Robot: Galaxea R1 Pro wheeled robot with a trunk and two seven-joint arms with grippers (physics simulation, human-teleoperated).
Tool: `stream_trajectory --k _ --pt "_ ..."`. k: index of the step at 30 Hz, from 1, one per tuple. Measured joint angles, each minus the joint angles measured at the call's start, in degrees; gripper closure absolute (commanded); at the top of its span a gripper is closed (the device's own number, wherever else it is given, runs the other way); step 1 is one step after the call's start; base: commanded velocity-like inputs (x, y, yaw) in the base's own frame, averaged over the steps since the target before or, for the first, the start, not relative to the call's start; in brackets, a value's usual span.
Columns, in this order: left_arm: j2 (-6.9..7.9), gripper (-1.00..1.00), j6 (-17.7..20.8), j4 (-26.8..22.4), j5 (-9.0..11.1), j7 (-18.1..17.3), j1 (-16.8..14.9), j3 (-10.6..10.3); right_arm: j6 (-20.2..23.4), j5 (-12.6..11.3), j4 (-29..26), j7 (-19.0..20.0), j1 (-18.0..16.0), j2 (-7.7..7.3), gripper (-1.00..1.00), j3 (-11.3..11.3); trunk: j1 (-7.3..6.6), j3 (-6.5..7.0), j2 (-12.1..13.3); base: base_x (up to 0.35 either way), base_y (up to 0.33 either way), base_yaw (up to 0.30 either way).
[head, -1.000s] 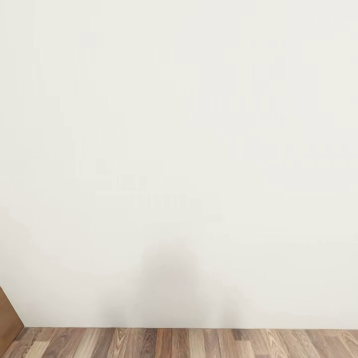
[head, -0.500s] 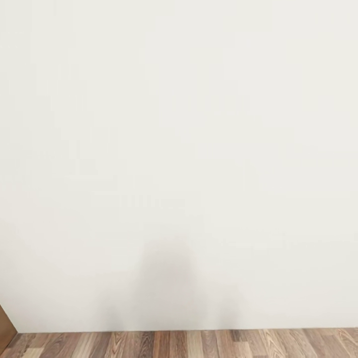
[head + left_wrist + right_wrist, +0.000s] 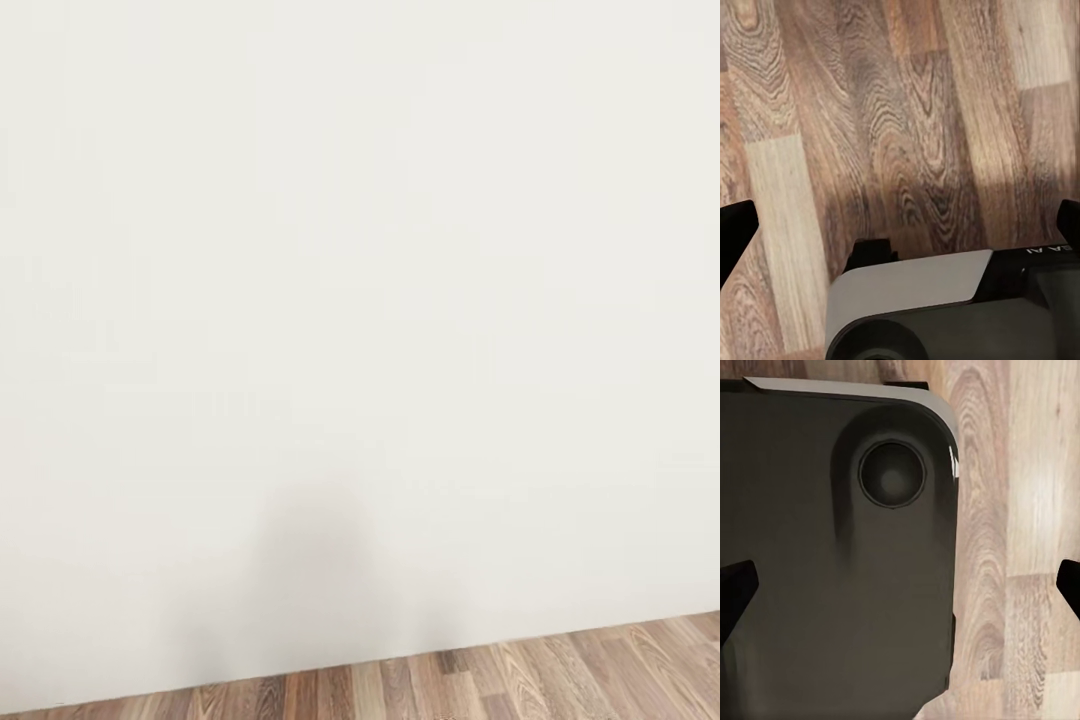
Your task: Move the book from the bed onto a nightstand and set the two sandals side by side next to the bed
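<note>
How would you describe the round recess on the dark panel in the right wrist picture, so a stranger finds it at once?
Start from the wooden floor, then the large dark grey panel lying over it. Near that panel's rounded corner sits the round recess, a shallow circular dimple with a paler centre, the one round feature on a flat surface.

A plain off-white wall [image 3: 360, 250] takes up nearly all of the head view, evenly lit, with a soft grey shadow [image 3: 310, 570] low and left of centre. Along the bottom edge runs a slanting strip of wood-plank floor [image 3: 560, 675], widest at the lower right, its boards mixing pale tan, reddish and dark brown with strong grain.
</note>
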Motion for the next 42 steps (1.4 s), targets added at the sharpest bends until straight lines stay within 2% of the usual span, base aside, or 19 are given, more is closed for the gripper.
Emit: stream_trajectory --k 42 --pt "0.00 -1.00 -0.8 0.1 0.0 0.0 0.0 0.0 0.0 0.0 0.0 0.0 0.0 0.00 -1.00 0.0 0.00 0.00 0.0 0.000 0.000 -0.255"
